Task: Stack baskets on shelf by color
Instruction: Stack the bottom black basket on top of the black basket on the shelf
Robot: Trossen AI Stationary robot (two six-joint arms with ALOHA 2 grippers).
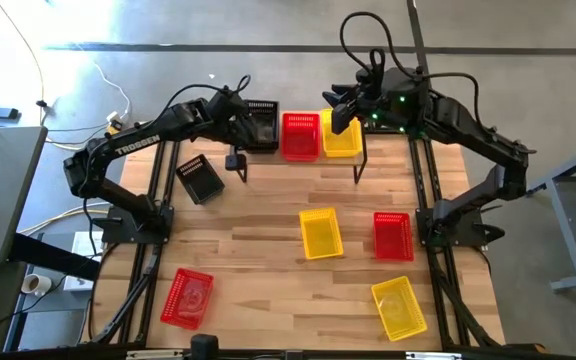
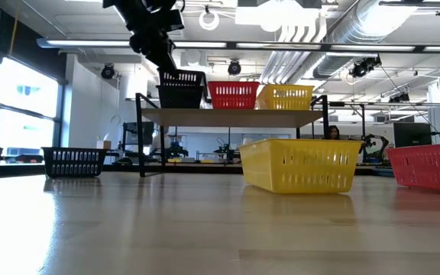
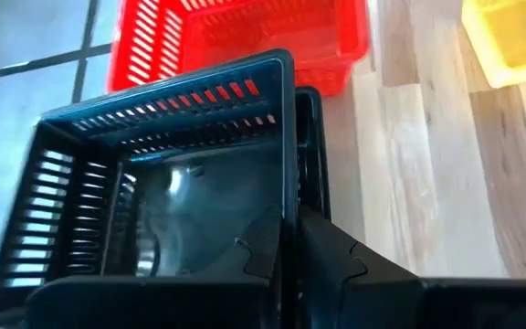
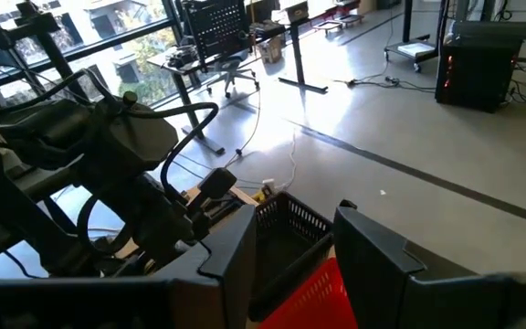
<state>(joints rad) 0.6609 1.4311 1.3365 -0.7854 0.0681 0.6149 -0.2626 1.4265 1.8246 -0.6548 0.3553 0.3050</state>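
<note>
The shelf (image 2: 228,116) stands at the table's far edge. On it sit a black basket (image 3: 310,137), a red basket (image 1: 300,135) and a yellow basket (image 1: 341,134), side by side. My left gripper (image 3: 290,224) is shut on a second black basket (image 1: 260,122) above the first one. My right gripper (image 1: 340,112) hovers open over the yellow basket on the shelf and touches nothing. On the tabletop rest another black basket (image 1: 200,180), two red baskets (image 1: 392,236) (image 1: 187,297) and two yellow baskets (image 1: 320,232) (image 1: 399,306). My left gripper holds the upper black basket by the rim of one short wall (image 3: 289,187), one finger (image 3: 249,256) inside and the other outside. The fingers come from the table's left, slanting down. The basket sits slightly tilted and offset in the lower black basket on the shelf.
The shelf's thin black legs (image 1: 358,170) stand on the plank table in front of the stacks. The table's middle strip between the shelf and the loose baskets is bare wood. Cables and the arm bases flank the table's left and right edges.
</note>
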